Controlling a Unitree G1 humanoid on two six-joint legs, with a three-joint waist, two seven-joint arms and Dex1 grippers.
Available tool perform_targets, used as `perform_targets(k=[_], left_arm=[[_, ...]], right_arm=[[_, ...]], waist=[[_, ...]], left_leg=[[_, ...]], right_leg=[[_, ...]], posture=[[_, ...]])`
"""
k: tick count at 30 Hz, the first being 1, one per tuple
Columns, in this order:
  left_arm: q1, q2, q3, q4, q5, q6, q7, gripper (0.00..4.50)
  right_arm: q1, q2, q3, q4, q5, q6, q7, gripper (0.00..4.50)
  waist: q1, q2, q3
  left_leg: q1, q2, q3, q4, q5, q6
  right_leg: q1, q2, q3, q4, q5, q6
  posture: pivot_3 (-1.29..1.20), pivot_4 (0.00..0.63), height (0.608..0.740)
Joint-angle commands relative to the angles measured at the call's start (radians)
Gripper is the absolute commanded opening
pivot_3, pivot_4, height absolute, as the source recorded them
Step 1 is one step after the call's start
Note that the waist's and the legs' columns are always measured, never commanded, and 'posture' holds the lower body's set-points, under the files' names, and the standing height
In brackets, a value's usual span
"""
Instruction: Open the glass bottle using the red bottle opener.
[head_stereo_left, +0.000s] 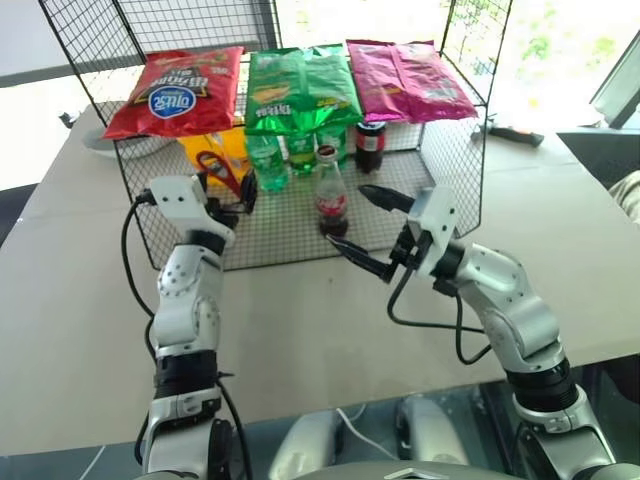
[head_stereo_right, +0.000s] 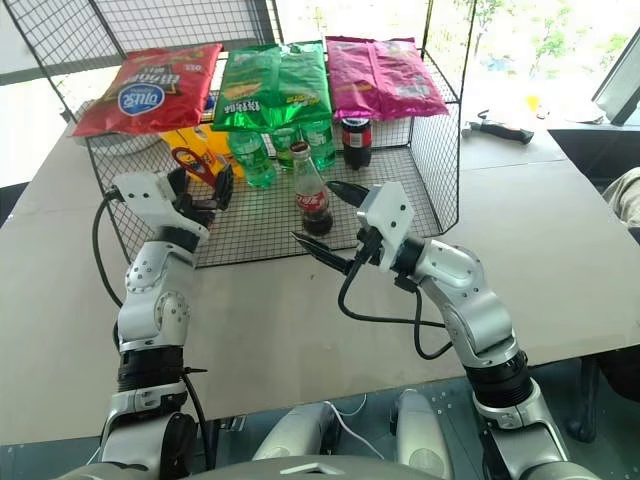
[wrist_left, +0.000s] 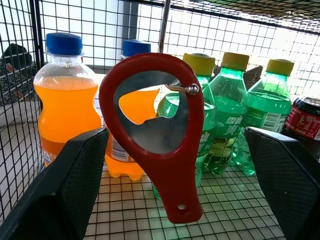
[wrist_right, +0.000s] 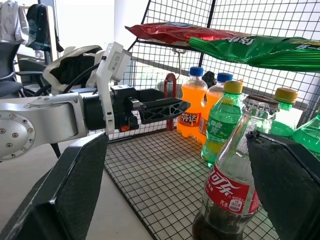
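Clear contoured glass cola bottle (head_stereo_left: 331, 203) upright on wire rack (head_stereo_left: 290, 235); flat red ring-headed opener (wrist_left: 159, 135) hanging between spread left hand (head_stereo_left: 232, 192); right hand (head_stereo_left: 366, 228) spread, empty.

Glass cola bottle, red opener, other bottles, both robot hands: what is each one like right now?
glass bottle: upright, cap on, not held.
red bottle opener: hanging from a hook, not gripped.
orange bottles: upright, capped.
green bottles: upright, capped.
left gripper: open, either side of the opener.
right gripper: open, beside the glass bottle.
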Motion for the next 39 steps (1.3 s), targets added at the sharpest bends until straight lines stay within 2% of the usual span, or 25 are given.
perform_targets(k=[1, 6, 7, 9, 13, 15, 16, 21, 25, 32, 39], left_arm=[[-0.031, 0.008, 0.014, 0.000, 0.009, -0.034, 0.010, 4.50], [-0.041, 0.008, 0.015, 0.020, 0.005, -0.056, 0.007, 4.50], [-0.043, 0.006, 0.016, 0.025, 0.002, -0.060, 0.006, 3.97], [-0.046, 0.004, 0.016, 0.031, -0.002, -0.066, 0.007, 3.19], [-0.046, 0.003, 0.016, 0.038, -0.005, -0.072, 0.008, 1.23], [-0.043, 0.003, 0.015, 0.037, -0.004, -0.072, 0.007, 0.43], [-0.042, 0.004, 0.015, 0.035, -0.004, -0.072, 0.006, 0.17], [-0.032, 0.003, 0.017, 0.016, -0.013, -0.070, 0.001, 0.07], [-0.018, -0.017, 0.030, -0.023, -0.086, -0.058, -0.035, 0.07], [0.053, -0.065, 0.041, -0.159, -0.307, 0.031, -0.139, 0.07], [0.119, -0.086, 0.096, -0.226, -0.488, 0.109, -0.146, 0.07]], right_arm=[[-0.017, -0.003, -0.005, -0.030, 0.003, -0.019, -0.001, 4.45], [-0.017, -0.004, -0.004, -0.020, -0.001, -0.029, 0.001, 4.45], [-0.016, -0.006, -0.003, -0.019, -0.003, -0.032, 0.001, 4.50], [-0.015, -0.007, -0.003, -0.017, -0.006, -0.037, 0.003, 4.50], [-0.013, -0.008, -0.002, -0.012, -0.009, -0.046, 0.003, 4.50], [-0.012, -0.009, -0.001, -0.010, -0.010, -0.051, 0.002, 4.50], [-0.012, -0.009, -0.001, -0.008, -0.011, -0.053, 0.002, 4.50], [-0.013, -0.010, 0.000, -0.002, -0.013, -0.061, 0.005, 4.50], [-0.016, -0.008, 0.003, 0.009, -0.017, -0.070, 0.009, 4.50], [-0.019, -0.007, -0.001, 0.021, -0.021, -0.075, 0.010, 4.50], [-0.007, -0.005, 0.002, 0.026, -0.023, -0.084, 0.009, 4.50]], waist=[[0.000, 0.000, 0.000], [0.000, 0.000, 0.000], [0.000, 0.000, 0.000], [0.000, 0.000, 0.000], [0.000, 0.000, 0.000], [0.000, 0.000, 0.000], [0.000, 0.000, 0.000], [0.000, 0.000, 0.000], [0.000, 0.000, 0.000], [-0.001, 0.000, 0.000], [-0.002, 0.000, 0.000]], left_leg=[[0.000, 0.000, 0.000, 0.000, 0.000, 0.000], [0.000, 0.000, 0.000, 0.000, 0.000, 0.000], [0.000, 0.000, 0.000, 0.000, 0.000, 0.000], [0.000, 0.000, 0.000, 0.000, 0.000, 0.000], [0.000, 0.000, 0.000, 0.000, 0.000, 0.000], [0.000, 0.000, 0.000, 0.000, 0.000, 0.000], [0.000, 0.000, 0.000, 0.000, 0.000, 0.000], [0.000, 0.000, 0.000, 0.000, 0.000, 0.000], [0.000, 0.000, 0.000, 0.000, 0.000, 0.000], [0.000, 0.000, 0.000, 0.000, 0.000, 0.000], [0.000, 0.000, 0.000, 0.000, 0.000, 0.000]], right_leg=[[0.000, 0.000, 0.000, 0.000, 0.000, 0.000], [0.000, 0.000, 0.000, 0.000, 0.000, 0.000], [0.000, 0.000, 0.000, 0.000, 0.000, 0.000], [0.000, 0.000, 0.000, 0.000, 0.000, 0.000], [0.000, 0.000, 0.000, 0.000, 0.000, 0.000], [0.000, 0.000, 0.000, 0.000, 0.000, 0.000], [0.000, 0.000, 0.000, 0.000, 0.000, 0.000], [0.000, 0.000, 0.000, 0.000, 0.000, 0.000], [0.000, 0.000, 0.000, 0.000, 0.000, 0.000], [0.000, 0.000, 0.000, 0.000, 0.000, 0.000], [0.000, 0.000, 0.001, 0.001, 0.000, 0.000]], posture=[[0.00, 0.150, 0.740], [0.00, 0.150, 0.740], [0.00, 0.150, 0.740], [0.00, 0.150, 0.740], [0.00, 0.150, 0.740], [0.00, 0.150, 0.740], [0.00, 0.150, 0.740], [0.00, 0.150, 0.740], [0.00, 0.150, 0.740], [0.00, 0.150, 0.740], [0.00, 0.150, 0.740]])
